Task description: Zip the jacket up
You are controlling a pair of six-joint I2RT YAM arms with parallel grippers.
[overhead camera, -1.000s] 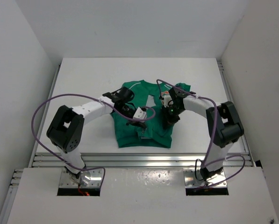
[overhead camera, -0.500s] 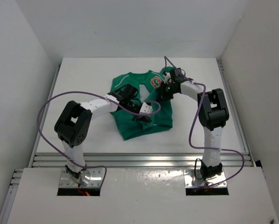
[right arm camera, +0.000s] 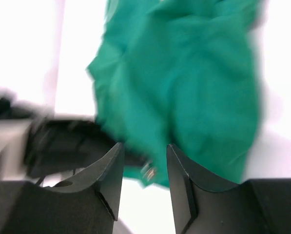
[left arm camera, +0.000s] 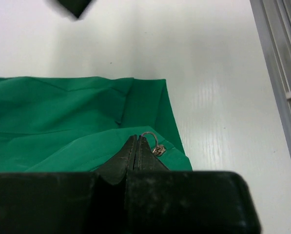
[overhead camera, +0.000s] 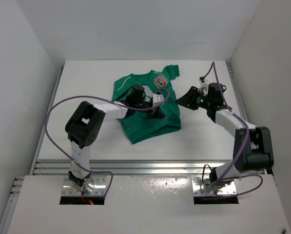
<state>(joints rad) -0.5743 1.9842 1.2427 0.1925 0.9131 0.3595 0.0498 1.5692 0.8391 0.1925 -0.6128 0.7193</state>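
Green jacket (right arm camera: 199,73) blurred for right wrist; left claw (left arm camera: 137,142) pinches ring pull.

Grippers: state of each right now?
Left gripper: closed, pinching the ring pull at the hem of the small green fabric jacket.
Right gripper: open, holding nothing.

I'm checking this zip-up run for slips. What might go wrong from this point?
1. The left gripper is pinched shut at the hem of the jacket, on the ring pull. It may tug only fabric.
2. The right gripper hangs open off the jacket, so nothing anchors it. A pull would likely drag the whole rumpled garment across the table.
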